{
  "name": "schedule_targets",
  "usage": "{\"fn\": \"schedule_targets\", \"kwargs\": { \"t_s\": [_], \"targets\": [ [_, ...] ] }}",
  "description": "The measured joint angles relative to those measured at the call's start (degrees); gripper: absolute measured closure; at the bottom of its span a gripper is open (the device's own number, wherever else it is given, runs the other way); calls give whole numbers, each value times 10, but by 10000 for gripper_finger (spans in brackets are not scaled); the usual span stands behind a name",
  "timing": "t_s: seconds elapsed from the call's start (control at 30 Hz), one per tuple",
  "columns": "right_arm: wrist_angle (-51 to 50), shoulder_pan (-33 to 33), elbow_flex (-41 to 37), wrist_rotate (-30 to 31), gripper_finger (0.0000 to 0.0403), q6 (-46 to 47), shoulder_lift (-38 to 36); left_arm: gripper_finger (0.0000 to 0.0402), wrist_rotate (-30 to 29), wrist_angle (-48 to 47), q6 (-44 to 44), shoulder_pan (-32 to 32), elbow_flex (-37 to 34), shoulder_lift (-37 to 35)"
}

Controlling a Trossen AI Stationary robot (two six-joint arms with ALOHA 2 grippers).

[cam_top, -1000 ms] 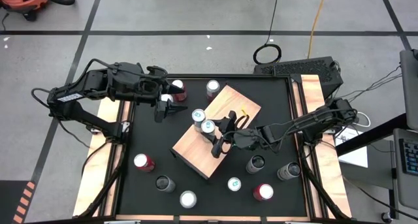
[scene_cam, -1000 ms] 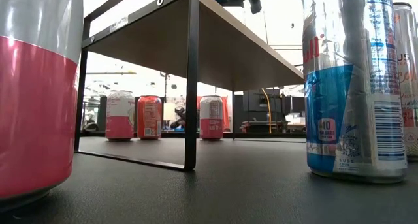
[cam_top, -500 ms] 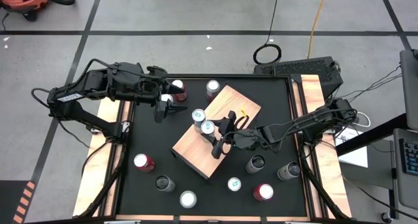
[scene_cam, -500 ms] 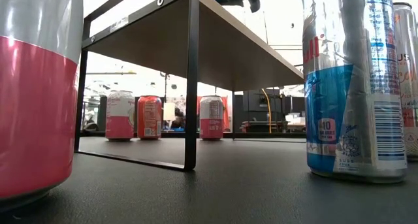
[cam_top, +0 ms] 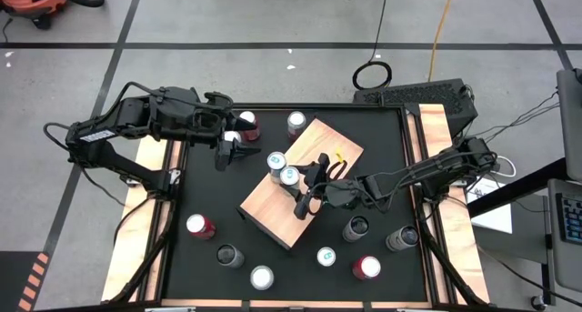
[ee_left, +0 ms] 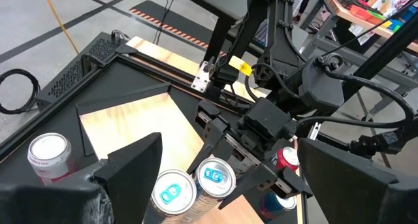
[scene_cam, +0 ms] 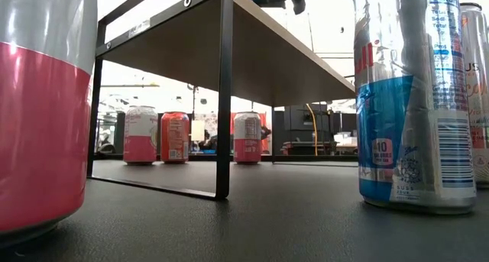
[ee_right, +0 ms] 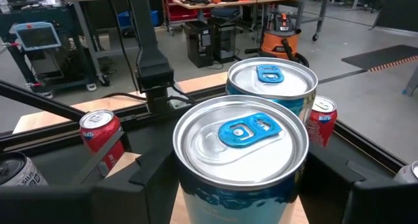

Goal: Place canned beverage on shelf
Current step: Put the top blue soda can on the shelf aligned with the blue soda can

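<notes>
The right end effector [cam_top: 300,196] is reaching in from the right side, arm stretched low and nearly straight, fingers [ee_left: 215,134] standing apart. The left end effector [cam_top: 230,155] is hanging at the far left (elbow bent back), its fingers spread wide.

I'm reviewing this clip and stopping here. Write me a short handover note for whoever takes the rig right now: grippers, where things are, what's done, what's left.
Right gripper: over the shelf, fingers either side of the nearer blue-tab can; it is not clear whether it grips or has let go.
Left gripper: open, empty, waiting over the black tabletop just off the shelf's far-left side.
Done: two blue-tab cans stand on the shelf, the second can right beside the first.
Left: confirm the release and back the right arm off. About nine more cans stand on the tabletop around the shelf, among them a red can behind the left gripper.
</notes>
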Motion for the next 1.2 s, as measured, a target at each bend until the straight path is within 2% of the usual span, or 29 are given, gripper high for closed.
{"fn": "schedule_targets", "kwargs": {
  "t_s": [0.53,0.9,1.2],
  "targets": [
    [0,-6,0,-2,168,-2,0,43,0,0,0,0,0,0],
    [5,-6,-1,-2,113,-4,1,43,0,-1,-1,0,0,0],
    [17,-6,-1,-1,102,-17,-2,43,1,-14,-1,0,0,0]
  ]
}}
